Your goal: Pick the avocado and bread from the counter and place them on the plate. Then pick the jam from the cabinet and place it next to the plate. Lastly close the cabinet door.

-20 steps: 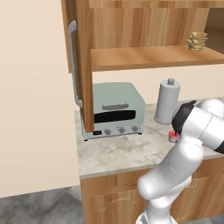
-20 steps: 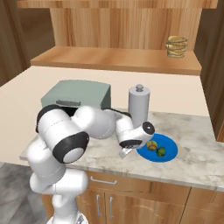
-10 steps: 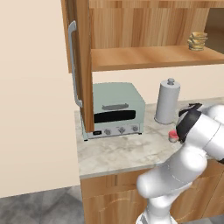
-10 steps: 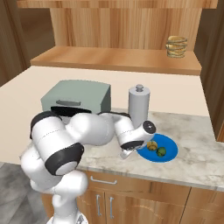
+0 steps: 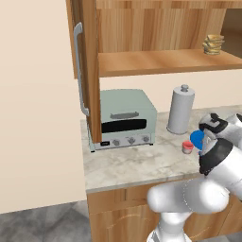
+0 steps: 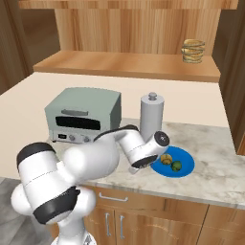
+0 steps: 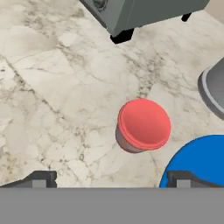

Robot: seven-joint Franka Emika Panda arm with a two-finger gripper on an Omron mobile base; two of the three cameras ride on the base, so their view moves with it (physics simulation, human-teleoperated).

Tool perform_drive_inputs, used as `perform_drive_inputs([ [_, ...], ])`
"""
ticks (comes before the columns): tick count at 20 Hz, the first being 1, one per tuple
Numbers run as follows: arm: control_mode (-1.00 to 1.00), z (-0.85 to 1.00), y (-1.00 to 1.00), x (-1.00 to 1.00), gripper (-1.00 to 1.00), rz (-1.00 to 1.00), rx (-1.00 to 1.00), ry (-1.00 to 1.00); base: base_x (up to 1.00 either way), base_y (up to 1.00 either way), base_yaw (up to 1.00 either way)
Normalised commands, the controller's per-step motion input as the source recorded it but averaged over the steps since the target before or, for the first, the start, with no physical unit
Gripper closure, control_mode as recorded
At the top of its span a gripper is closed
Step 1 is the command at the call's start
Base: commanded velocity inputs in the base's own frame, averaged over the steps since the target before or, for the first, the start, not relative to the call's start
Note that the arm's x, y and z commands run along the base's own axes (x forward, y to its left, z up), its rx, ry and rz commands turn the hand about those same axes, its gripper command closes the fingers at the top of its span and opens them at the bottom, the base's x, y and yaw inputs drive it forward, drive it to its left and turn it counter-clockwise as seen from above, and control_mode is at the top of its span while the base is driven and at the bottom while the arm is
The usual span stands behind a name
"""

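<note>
The cabinet point(image 5: 156, 28) is the largest thing here; its door point(image 5: 87, 71) stands open, and a stack of tan discs point(image 6: 193, 50) sits on the inner shelf. Below it the counter point(image 5: 132, 163) carries a pale green toaster oven point(image 5: 125, 118) and a steel canister point(image 5: 181, 109). The plate point(image 6: 184, 165) lies in front of the canister, and on it rest the bread point(image 6: 166, 158) and the avocado point(image 6: 177, 165), close together. The jam point(image 7: 143, 126) stands upright on the counter just beside the plate's rim, not touching it, between plate and oven.

The gripper point(image 7: 111, 179) hovers above the jar with its fingers spread wide and nothing between them – the jar is released.

I judge the jar to be light, stiff and rather smooth, probably glass, so a little fragile. Its lid is wider than its body; if it must be moved again, the best hold is across the sides under the lid. What remains, I think, is the door – rigid, best pushed near its long grey handle point(image 5: 80, 71).
</note>
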Motion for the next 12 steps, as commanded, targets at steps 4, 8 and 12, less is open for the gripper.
perform_drive_inputs([
  [4, -1.00, 0.34, 0.13, -0.30, -1.00, 0.04, 0.00, -0.17, 0.00, 0.00, 0.00],
  [8, -1.00, 0.36, 0.18, -0.28, -1.00, 0.14, -0.07, -0.09, 0.00, 0.00, 0.00],
  [12, -1.00, 0.36, 0.23, -0.25, -1.00, 0.14, -0.06, -0.03, 0.00, 0.00, 0.00],
])
